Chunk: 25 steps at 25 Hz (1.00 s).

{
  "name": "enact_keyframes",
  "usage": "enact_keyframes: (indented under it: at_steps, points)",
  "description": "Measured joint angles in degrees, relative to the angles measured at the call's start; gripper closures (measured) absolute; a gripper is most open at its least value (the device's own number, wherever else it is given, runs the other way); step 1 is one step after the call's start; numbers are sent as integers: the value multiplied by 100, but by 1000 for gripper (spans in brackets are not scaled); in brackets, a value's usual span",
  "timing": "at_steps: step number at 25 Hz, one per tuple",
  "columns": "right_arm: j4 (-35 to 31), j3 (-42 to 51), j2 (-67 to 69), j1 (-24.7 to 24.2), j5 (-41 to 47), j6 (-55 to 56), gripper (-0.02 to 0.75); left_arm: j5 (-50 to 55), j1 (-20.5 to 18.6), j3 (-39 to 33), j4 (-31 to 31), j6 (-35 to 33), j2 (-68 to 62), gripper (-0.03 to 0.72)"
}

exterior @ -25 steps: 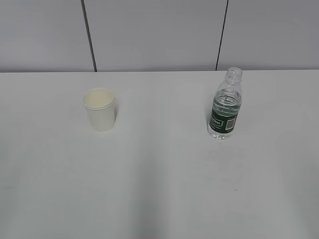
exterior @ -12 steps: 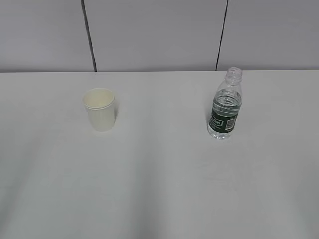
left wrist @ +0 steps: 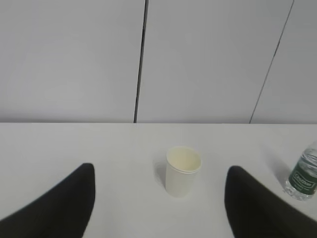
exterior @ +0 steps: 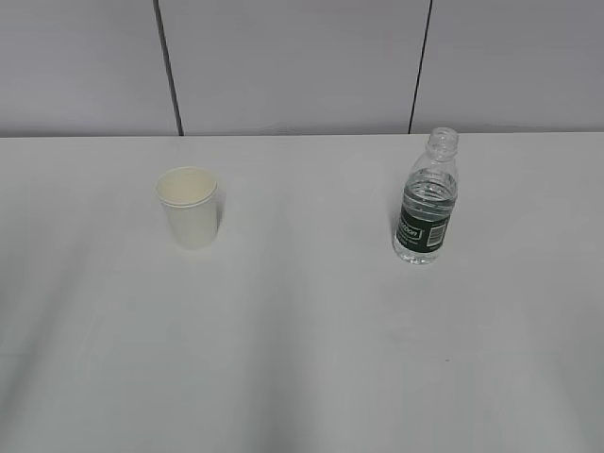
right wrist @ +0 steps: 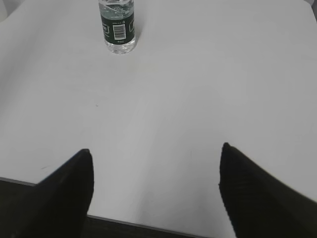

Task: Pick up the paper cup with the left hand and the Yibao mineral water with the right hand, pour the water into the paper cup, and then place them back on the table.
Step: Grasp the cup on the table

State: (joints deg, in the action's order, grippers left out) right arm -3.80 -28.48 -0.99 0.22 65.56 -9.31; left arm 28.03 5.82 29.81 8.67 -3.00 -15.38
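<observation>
Between the left hand's (left wrist: 158, 198) wide-spread black fingers (left wrist: 64, 203) — holding nothing — stands the small white tapered paper cup (left wrist: 183, 170), apparently empty, well short of the white table's (exterior: 302, 377) far edge. Right hand (right wrist: 156, 191) gapes empty too; its uncapped clear ribbed bottle with dark green label (right wrist: 117, 25), water inside, sits off-centre left — a straight approach could topple it.

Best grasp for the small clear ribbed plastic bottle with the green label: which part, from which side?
Grip the small clear ribbed plastic bottle at its green label band, approaching level from the table's near edge. It stands upright and uncapped, so a mid-body side pinch probably avoids tipping; open right gripper faces it.
</observation>
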Motion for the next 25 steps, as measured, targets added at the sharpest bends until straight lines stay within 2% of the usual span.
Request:
enact_keyframes:
  at_steps: [10, 19, 22, 25]
  points:
    - [0, 0, 0, 0, 0, 0, 153, -1510, 0, -1056, 569, -36, -630, 192]
    - [0, 0, 0, 0, 0, 0, 153, -2074, 12, -1097, 726, -36, -1620, 192]
    - [0, 0, 0, 0, 0, 0, 153, -2389, 169, -1097, 607, -36, -2045, 192]
    - [0, 0, 0, 0, 0, 0, 153, -2668, 500, -1097, 343, -36, -2587, 192]
